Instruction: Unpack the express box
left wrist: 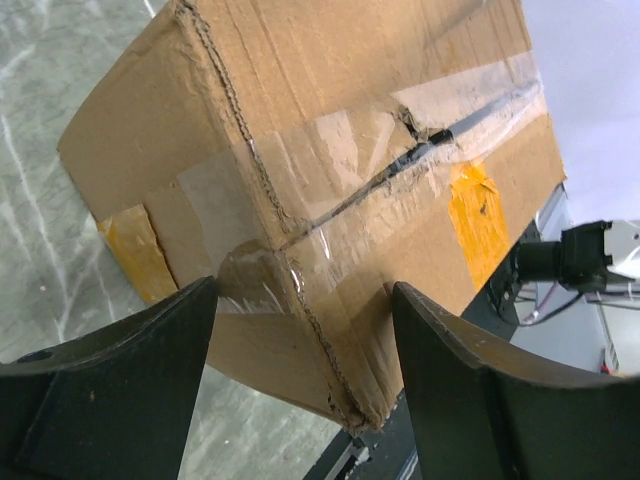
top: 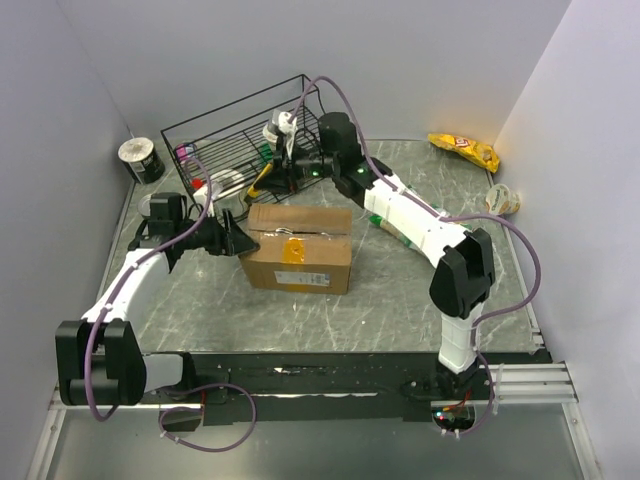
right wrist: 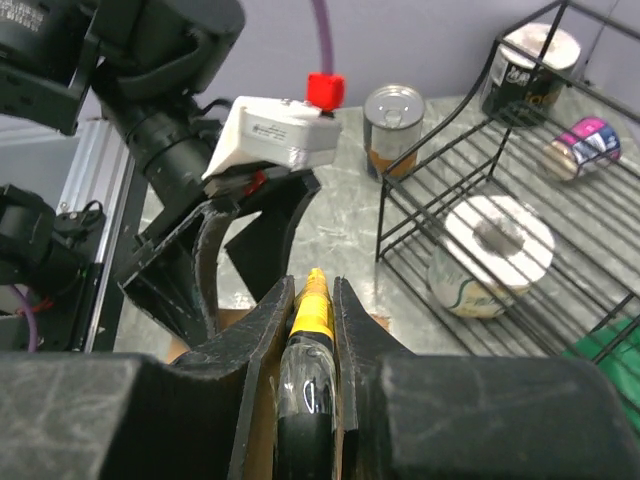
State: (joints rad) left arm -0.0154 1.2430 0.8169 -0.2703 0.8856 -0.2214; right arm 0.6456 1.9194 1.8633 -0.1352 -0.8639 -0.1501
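Tabletop (top: 200, 300) | left pincer (top: 238, 240) gripping express box (top: 300, 265) | right pincer (right wrist: 312, 288) clenching yellow-tipped tool (right wrist: 312, 325)

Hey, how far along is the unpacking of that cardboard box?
Early. Done: the tape seam on the express box looks partly slit. In hand: the right gripper is shut on a yellow-tipped tool; the left gripper holds a box corner. Left: the box is still closed, nothing taken out.

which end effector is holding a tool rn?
The right end effector, shut on a yellow-tipped tool; the left end effector grips the box corner.
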